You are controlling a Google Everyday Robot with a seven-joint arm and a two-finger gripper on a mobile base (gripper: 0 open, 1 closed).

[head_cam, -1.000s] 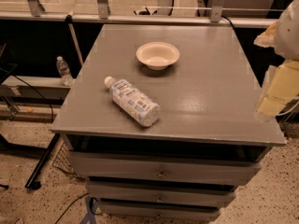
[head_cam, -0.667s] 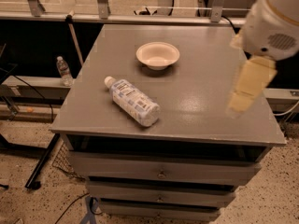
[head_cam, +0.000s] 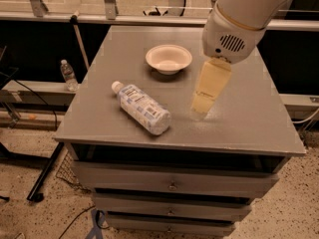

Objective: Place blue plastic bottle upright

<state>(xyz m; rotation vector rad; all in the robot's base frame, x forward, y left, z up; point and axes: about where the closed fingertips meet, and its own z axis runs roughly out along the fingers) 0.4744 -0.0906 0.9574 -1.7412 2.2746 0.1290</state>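
Compared with a moment earlier, the arm (head_cam: 244, 19) has swung in from the right edge of the table (head_cam: 249, 128) and now hangs over its middle right. The gripper (head_cam: 200, 107), pale yellow, points down and slightly left, its tip well above the grey top. It is right of the bottle and in front of the bowl, touching neither. I cannot tell whether the claw is apart or together; it shows only as one pale shape. The bottle and the bowl lie where they lay before.

The white bowl (head_cam: 169, 59) sits upright toward the back of the table, and its inside shows only plain white. Below the tabletop are stacked drawers (head_cam: 172, 185), pushed in, each with a small knob.

The blue plastic bottle (head_cam: 141, 108) lies on its side on the front left part of the table. It is set diagonally, with its white cap toward the back left and its base toward the front right, near the table's front edge. Its body is clear plastic wrapped in a pale blue-and-white printed label. It is near the bowl but apart from it.

A small water bottle (head_cam: 68, 75) stands upright on a ledge off the table's left side, well apart from everything else.
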